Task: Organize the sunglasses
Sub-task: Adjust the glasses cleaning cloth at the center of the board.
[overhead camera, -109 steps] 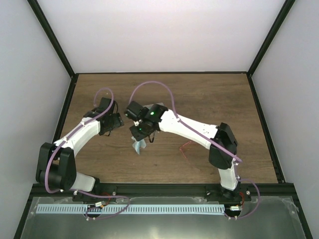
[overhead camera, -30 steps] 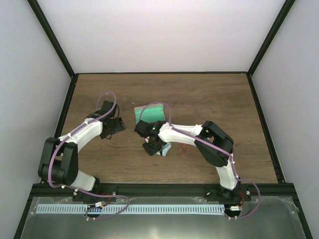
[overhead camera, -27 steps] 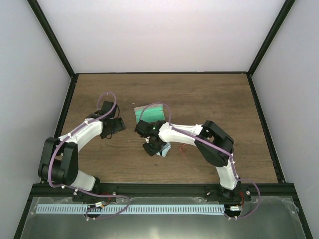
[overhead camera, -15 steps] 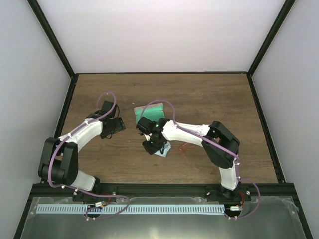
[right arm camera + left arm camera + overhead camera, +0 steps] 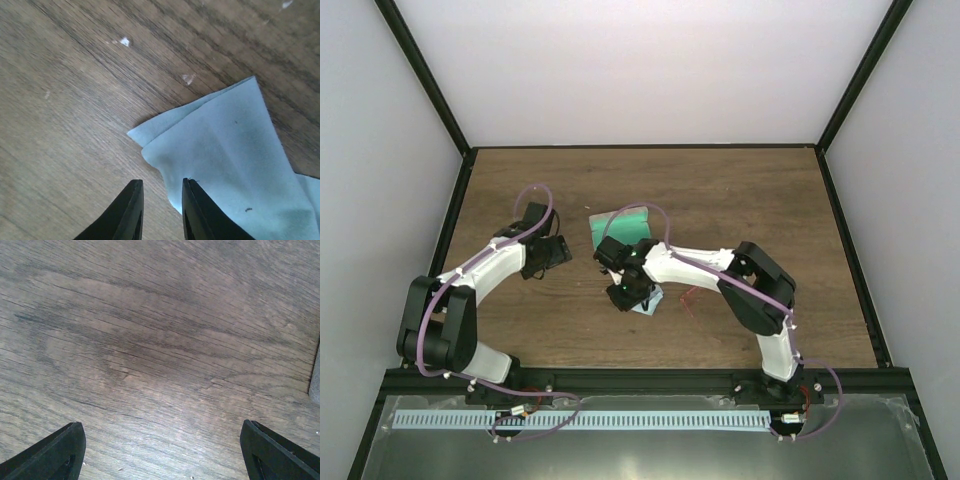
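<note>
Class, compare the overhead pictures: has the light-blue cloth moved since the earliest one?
Yes. The light-blue cloth has shifted to the right in the overhead view. It now lies closer to the red sunglasses, which lie where they did.

Lt-blue cloth (image 5: 227, 150), red sunglasses (image 5: 691, 297)

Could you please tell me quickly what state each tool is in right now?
Left tool: wide open, holding nothing.
Right tool: slightly open over the edge of the light-blue cloth, gripping nothing.
</note>
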Available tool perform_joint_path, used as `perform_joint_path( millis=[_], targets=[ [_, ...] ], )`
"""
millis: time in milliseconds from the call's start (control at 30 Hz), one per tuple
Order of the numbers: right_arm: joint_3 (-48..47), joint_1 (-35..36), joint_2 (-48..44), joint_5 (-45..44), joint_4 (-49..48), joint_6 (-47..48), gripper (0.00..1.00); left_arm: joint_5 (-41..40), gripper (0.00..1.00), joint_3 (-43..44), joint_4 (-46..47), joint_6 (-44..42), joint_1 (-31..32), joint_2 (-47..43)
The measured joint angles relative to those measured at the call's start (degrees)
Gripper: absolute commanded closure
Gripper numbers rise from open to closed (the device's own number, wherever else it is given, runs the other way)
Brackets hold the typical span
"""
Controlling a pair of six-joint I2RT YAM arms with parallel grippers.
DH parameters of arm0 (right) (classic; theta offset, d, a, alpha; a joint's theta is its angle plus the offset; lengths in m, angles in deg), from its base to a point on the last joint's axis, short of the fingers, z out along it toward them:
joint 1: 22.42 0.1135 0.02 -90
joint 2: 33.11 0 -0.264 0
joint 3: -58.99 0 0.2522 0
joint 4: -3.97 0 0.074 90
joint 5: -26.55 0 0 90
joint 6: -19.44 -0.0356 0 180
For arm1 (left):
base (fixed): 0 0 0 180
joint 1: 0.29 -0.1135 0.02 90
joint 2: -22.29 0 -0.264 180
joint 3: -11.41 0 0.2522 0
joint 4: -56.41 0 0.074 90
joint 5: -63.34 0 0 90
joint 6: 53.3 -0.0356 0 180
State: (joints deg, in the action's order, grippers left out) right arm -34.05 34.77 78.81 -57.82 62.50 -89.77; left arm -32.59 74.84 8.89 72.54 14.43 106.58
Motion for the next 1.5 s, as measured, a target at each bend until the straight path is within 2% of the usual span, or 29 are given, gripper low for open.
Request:
perform_joint_path(
  millis=[267,1000,1267,1500],
  targets=[
    [1.4,0.0,1.6,-0.1,-0.5,0.4,0.99,0.0,0.14,-0.2,0.0,0.0,0.0,0.0],
    [-0.9,-1.7,-1.5,0.2,2.8,0.5,0.99,0.0,0.14,-0.2,0.0,0.2,0.0,0.0],
    [-0.9,-4.8,-1.5,0.0,3.6,1.6,0.99,0.0,0.14,-0.2,0.0,0.2,0.0,0.0],
    [-3.0,-10.6,-1.5,-1.0,4.3,3.3,0.99,0.0,0.14,-0.2,0.0,0.2,0.0,0.0]
  ],
)
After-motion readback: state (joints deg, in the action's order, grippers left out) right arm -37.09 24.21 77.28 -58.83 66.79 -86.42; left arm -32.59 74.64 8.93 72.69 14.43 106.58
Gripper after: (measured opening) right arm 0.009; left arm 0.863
